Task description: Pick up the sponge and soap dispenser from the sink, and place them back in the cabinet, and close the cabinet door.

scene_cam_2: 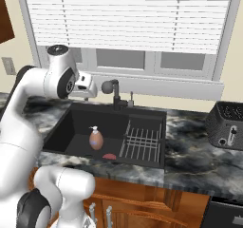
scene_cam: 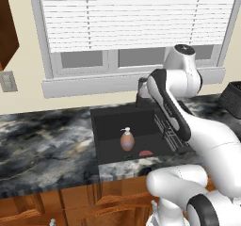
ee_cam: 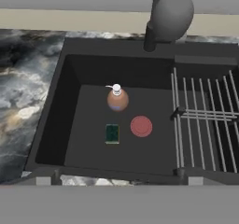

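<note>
Orange-brown soap dispenser [ee_cam: 117,98] stands upright in black sink [ee_cam: 70,59], red disc [ee_cam: 141,126] just beside it. End effector state: can't tell.

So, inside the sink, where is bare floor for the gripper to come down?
The sink floor is free along its left wall and along the near wall. The middle is crowded: soap dispenser, red disc and a small green square sit close together. The wire rack takes the right side.
</note>
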Available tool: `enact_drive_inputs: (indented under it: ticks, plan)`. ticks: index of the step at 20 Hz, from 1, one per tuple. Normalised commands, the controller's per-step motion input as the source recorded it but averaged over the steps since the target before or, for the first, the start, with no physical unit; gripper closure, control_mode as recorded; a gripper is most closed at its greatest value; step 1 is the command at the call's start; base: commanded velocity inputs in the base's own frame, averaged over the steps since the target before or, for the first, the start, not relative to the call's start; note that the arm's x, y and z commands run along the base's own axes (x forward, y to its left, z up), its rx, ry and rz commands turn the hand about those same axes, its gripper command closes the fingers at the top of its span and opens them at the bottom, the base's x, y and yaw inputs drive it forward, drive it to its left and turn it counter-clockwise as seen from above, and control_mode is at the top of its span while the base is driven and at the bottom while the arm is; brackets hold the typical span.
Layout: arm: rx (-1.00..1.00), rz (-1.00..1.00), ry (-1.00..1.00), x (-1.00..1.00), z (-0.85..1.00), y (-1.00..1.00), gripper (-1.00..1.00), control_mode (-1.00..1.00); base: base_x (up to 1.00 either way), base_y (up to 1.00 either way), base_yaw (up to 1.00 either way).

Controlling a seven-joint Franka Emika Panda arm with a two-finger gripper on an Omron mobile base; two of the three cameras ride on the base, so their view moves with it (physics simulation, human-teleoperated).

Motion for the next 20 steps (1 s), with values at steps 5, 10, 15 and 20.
enact_drive_inputs:
  ticks: [5, 10, 15, 20]
  plan:
    - [0.00, 0.00, -0.09, 0.00, -0.36, 0.16, -1.00, -1.00, 0.00, 0.00, 0.00]
    - [0.00, 0.00, -0.03, 0.05, -0.35, 0.04, -1.00, -1.00, 0.00, 0.00, 0.00]
    - [0.00, 0.00, -0.01, 0.14, -0.44, 0.03, -1.00, -1.00, 0.00, 0.00, 0.00]
    - [0.00, 0.00, 0.00, 0.15, -0.45, 0.04, -1.00, -1.00, 0.00, 0.00, 0.00]
